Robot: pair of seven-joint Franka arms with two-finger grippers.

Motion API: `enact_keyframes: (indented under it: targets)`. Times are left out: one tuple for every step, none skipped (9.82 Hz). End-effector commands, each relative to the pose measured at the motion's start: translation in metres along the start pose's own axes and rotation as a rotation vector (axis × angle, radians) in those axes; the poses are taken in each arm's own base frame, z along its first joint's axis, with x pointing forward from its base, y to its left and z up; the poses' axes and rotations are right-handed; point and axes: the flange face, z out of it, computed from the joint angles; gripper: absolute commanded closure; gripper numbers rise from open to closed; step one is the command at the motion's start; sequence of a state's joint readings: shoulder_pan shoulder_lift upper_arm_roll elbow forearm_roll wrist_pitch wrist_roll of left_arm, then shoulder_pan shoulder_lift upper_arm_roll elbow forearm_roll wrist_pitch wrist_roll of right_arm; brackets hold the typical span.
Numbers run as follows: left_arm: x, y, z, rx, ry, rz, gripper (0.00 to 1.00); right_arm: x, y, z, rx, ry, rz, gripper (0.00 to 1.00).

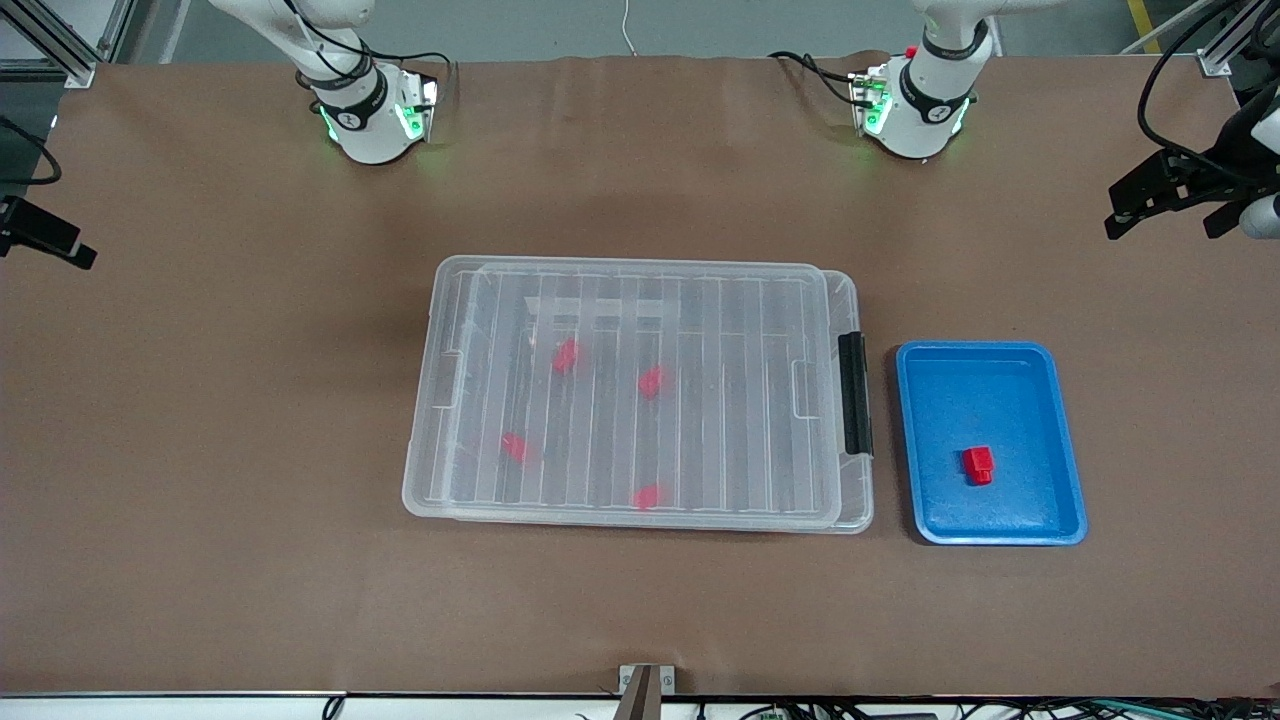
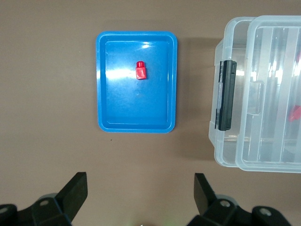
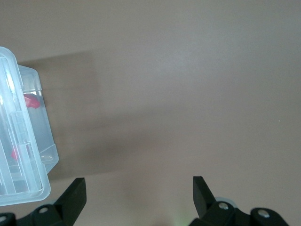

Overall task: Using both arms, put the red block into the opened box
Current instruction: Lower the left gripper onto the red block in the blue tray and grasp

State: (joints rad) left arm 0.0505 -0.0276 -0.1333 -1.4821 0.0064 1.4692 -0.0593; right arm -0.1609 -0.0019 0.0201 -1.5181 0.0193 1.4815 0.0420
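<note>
A small red block (image 1: 978,465) (image 2: 140,71) lies in a blue tray (image 1: 1000,400) (image 2: 136,108). The clear box (image 1: 440,300) (image 2: 225,146) (image 3: 47,162) sits mid-table beside the tray, with its ribbed lid (image 1: 720,400) lying on it slightly shifted. Its black handle (image 1: 853,392) (image 2: 226,94) faces the tray. Several red pieces (image 1: 566,355) show through the lid. My left gripper (image 2: 141,181) hangs open and empty high over the bare table by the tray. My right gripper (image 3: 138,181) hangs open and empty over the table beside the box's other end. Both grippers show at the side edges of the front view.
The arm bases (image 1: 375,115) (image 1: 915,105) stand along the table edge farthest from the front camera. My black grippers jut in at both ends of the table. Brown table surface (image 1: 640,600) surrounds the box and tray.
</note>
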Motion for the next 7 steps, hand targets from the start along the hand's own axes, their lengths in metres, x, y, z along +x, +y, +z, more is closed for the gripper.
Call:
enact_keyframes:
  targets:
    - [0.002, -0.001, 0.012, 0.018, -0.049, 0.013, 0.00, -0.008, 0.002, -0.001, -0.006, 0.004, -0.009, 0.00]
    - [0.003, 0.002, 0.014, 0.021, -0.055, 0.017, 0.00, -0.008, 0.002, -0.001, -0.006, 0.004, -0.009, 0.00]
    - [0.011, 0.004, 0.029, 0.042, -0.080, 0.026, 0.00, -0.008, -0.002, -0.001, -0.006, 0.004, -0.016, 0.00]
    - [0.026, 0.012, 0.059, 0.041, -0.119, 0.048, 0.00, -0.006, -0.007, 0.001, -0.010, 0.000, -0.025, 0.00]
    - [0.045, 0.015, 0.098, 0.031, -0.121, 0.056, 0.00, -0.002, -0.011, 0.007, -0.007, -0.011, -0.033, 0.00]
    - [0.060, 0.021, 0.142, 0.027, -0.119, 0.054, 0.00, 0.002, -0.022, 0.015, 0.001, -0.023, -0.050, 0.00]
    - [0.076, 0.017, 0.201, 0.016, -0.124, 0.043, 0.00, 0.007, -0.060, 0.031, 0.004, -0.048, -0.105, 0.00]
